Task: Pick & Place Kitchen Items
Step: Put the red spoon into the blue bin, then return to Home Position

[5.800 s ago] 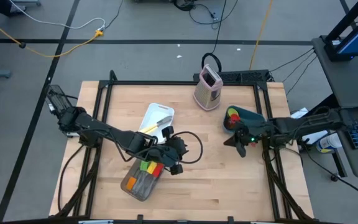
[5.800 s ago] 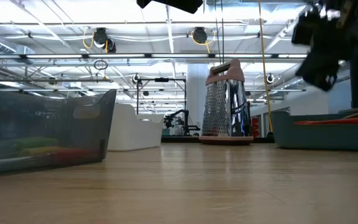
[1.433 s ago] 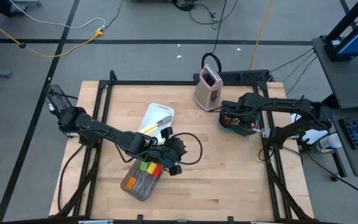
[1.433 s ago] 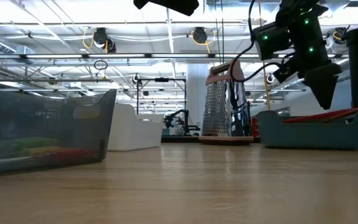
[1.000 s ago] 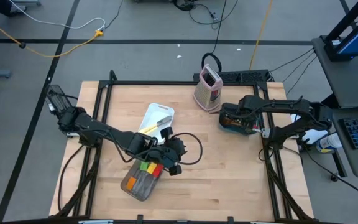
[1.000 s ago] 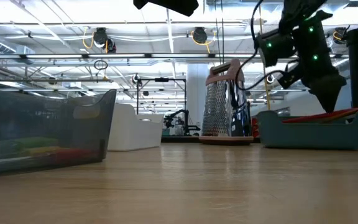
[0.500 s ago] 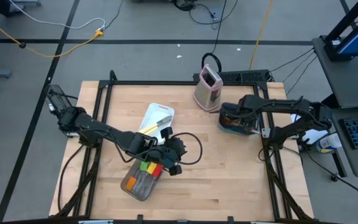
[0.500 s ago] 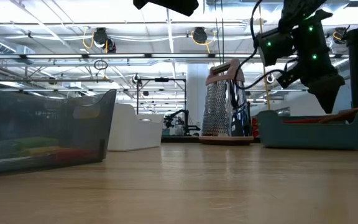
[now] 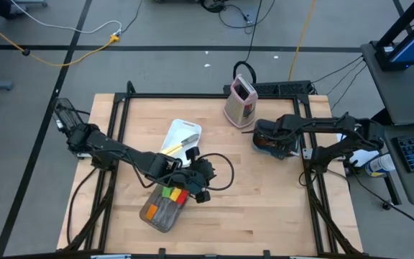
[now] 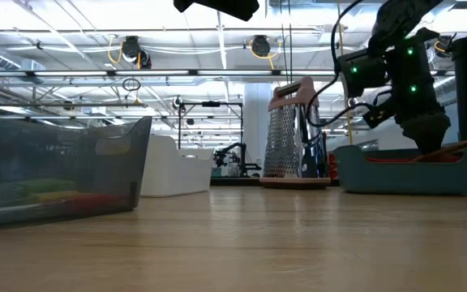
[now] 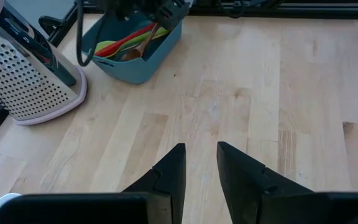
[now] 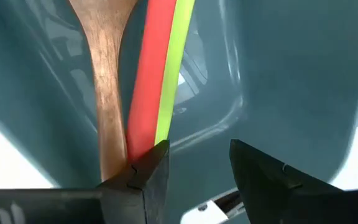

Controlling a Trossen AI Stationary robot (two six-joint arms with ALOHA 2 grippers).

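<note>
Inside the teal bin [image 9: 273, 140], the right gripper [image 12: 194, 165] has dipped lower than a moment ago, fingers spread and empty, its tips just beside the wooden spoon [image 12: 104, 74] and red spatula [image 12: 151, 68], apparently readying a pick-up.

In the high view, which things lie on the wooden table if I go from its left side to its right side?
Clear grey bin with coloured utensils → flat white tray → upright pink-and-steel box grater → teal bin, with the right claw lowered into it.
</note>
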